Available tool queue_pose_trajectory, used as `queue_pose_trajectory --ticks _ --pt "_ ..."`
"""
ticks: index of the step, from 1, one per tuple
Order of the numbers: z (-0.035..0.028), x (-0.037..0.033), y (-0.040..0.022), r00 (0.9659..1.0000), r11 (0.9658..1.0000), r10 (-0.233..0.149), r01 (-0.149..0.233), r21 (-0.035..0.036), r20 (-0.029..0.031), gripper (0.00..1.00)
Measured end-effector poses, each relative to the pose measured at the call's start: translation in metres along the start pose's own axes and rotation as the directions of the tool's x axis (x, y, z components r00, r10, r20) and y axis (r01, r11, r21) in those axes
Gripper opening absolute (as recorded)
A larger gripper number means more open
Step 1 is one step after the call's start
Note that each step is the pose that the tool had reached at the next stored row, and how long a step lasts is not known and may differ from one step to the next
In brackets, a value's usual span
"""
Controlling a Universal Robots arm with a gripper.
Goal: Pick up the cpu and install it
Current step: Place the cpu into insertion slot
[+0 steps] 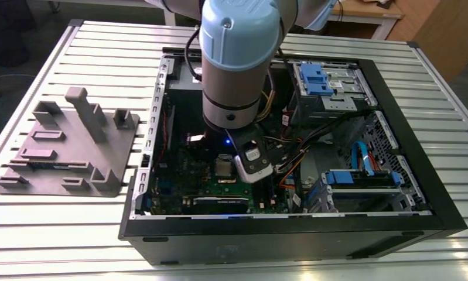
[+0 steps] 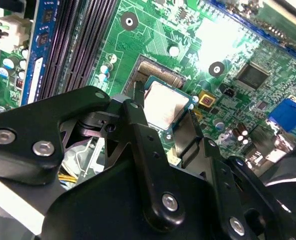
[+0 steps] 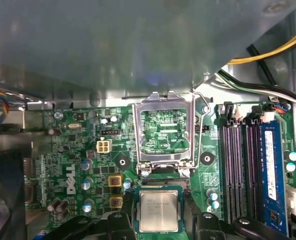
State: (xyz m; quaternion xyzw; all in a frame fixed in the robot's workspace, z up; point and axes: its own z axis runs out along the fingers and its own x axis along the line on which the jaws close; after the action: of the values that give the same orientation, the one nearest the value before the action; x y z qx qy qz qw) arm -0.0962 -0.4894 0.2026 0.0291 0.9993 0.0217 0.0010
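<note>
CPU (image 3: 159,211) was held just clear of its socket on the green motherboard (image 3: 77,150), deep inside the open computer case (image 1: 421,193). The gripper (image 2: 164,114) was drawn in narrow on it, with one black finger (image 2: 137,120) set against each of two opposite edges. The chip was not seated in the socket. The metal load plate (image 3: 163,132) stood swung back just beside the chip, leaving the socket uncovered. By its look the chip would handle as a light, stiff, thin piece. Its silvery top seemed smooth enough to slip, and its underside and the socket beneath it were probably delicate. The sound hold was therefore the one shown, on the pale side edges only, kept level and with a gentle squeeze. By count there was one CPU, one socket, one load plate and one gripper with two fingers. Two small yellow-brown square parts (image 3: 115,180) sat on the board near the chip. One blue memory module (image 3: 270,170) ran alongside the black slots (image 3: 238,165), whose number was not clear. In the exterior view one grey parts tray (image 1: 69,146) rested on the slatted table (image 1: 453,117) at the exterior view's left of the case, and two blue drive brackets (image 1: 312,79) showed inside the case
</note>
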Motion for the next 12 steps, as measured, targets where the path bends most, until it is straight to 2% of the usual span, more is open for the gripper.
queue_pose_trajectory --ticks 6,12 --pt "0.0030 -0.0078 -0.0023 1.0000 1.0000 0.000 0.000 0.0006 0.0002 0.47" --pt "0.0042 -0.0085 -0.0024 1.0000 1.0000 -0.001 0.001 -0.0009 0.0005 0.47"
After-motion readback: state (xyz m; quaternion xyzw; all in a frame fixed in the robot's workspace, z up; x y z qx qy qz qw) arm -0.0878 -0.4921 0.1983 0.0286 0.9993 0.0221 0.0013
